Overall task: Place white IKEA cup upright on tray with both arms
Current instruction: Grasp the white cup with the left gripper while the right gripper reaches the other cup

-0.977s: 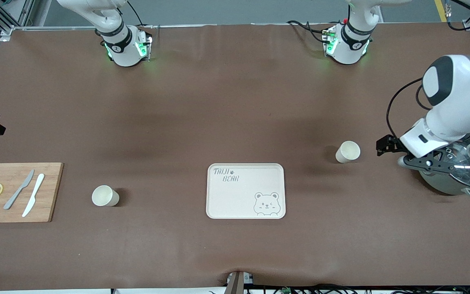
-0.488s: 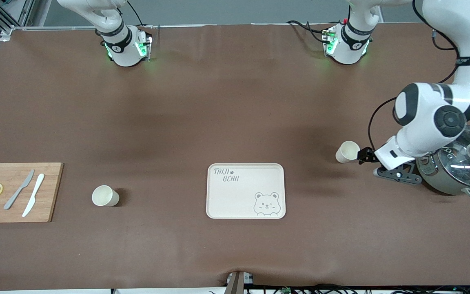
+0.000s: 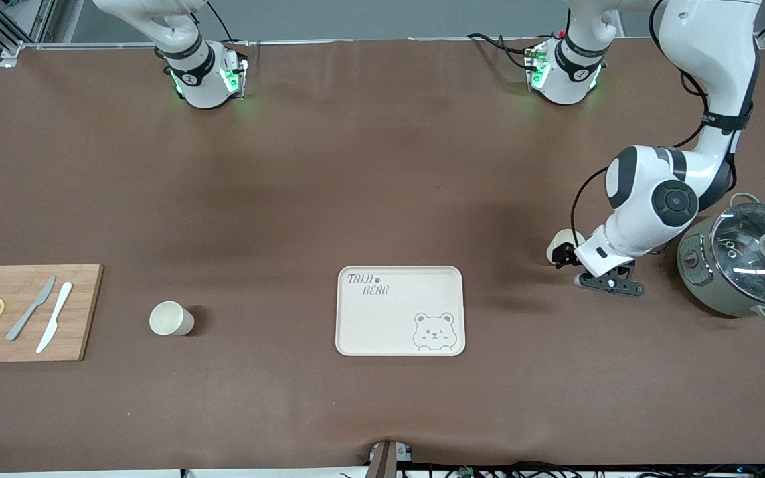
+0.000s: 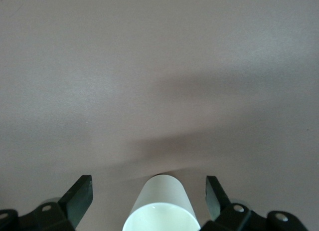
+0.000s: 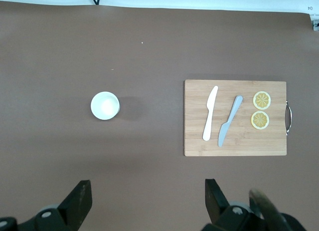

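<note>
A white cup [image 3: 557,245] stands on the brown table toward the left arm's end, farther from the front camera than the cream tray [image 3: 389,322]. My left gripper [image 3: 563,254] is open and still above this cup, not yet around it; the left wrist view shows the cup [image 4: 162,203] between the fingers [image 4: 79,193]. A second white cup [image 3: 170,318] stands upright toward the right arm's end, also seen in the right wrist view [image 5: 104,106]. My right gripper [image 5: 148,191] is open and empty, high above the table.
A wooden cutting board [image 3: 84,312] with two knives and lemon slices lies at the right arm's end, also in the right wrist view [image 5: 269,141]. A lidded grey pot [image 3: 748,265] stands beside the left arm's wrist.
My left arm has swung from over the pot toward the cup and lowered, bringing its open fingers near and above the cup. The cups and tray have not moved.
</note>
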Available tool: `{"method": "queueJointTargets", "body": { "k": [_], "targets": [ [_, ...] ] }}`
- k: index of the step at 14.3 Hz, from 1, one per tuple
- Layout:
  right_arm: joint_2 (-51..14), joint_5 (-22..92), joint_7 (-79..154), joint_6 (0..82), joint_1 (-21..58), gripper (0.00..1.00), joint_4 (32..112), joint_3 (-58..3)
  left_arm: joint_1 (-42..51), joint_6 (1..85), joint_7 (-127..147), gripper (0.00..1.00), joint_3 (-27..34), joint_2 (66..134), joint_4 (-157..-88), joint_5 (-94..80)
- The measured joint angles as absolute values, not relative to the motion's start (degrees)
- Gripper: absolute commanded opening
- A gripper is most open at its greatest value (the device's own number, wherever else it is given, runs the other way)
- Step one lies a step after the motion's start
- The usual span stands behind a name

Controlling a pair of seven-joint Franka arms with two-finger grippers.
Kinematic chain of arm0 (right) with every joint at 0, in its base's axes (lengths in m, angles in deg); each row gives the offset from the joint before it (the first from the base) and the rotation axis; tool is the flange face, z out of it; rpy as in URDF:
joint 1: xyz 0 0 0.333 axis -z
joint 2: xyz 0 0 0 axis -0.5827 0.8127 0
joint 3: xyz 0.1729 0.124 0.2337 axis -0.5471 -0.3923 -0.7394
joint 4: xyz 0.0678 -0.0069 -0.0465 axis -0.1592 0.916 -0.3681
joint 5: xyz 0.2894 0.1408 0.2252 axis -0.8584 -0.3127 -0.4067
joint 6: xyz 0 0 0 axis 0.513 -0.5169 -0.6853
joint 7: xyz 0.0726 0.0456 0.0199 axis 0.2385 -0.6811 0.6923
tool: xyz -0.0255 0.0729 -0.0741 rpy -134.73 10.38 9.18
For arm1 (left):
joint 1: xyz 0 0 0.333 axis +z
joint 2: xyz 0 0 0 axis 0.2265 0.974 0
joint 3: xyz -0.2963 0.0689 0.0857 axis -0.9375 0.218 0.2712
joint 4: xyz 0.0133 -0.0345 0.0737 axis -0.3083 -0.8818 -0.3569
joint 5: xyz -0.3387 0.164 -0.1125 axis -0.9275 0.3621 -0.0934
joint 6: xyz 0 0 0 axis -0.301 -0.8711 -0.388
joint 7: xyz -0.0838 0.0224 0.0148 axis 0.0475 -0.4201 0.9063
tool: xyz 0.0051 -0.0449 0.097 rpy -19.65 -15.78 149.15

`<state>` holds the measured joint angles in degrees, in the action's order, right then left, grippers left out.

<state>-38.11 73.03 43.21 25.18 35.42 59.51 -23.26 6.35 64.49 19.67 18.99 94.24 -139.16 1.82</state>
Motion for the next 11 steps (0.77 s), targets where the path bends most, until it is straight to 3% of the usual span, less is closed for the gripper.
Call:
{"method": "queueJointTargets", "body": {
  "k": [11],
  "targets": [
    [-38.1,73.0,43.1,25.2,35.6,1.00,59.5,-23.1,7.1,66.1,19.7,1.00,19.1,96.0,-139.5,1.8]
  ]
}}
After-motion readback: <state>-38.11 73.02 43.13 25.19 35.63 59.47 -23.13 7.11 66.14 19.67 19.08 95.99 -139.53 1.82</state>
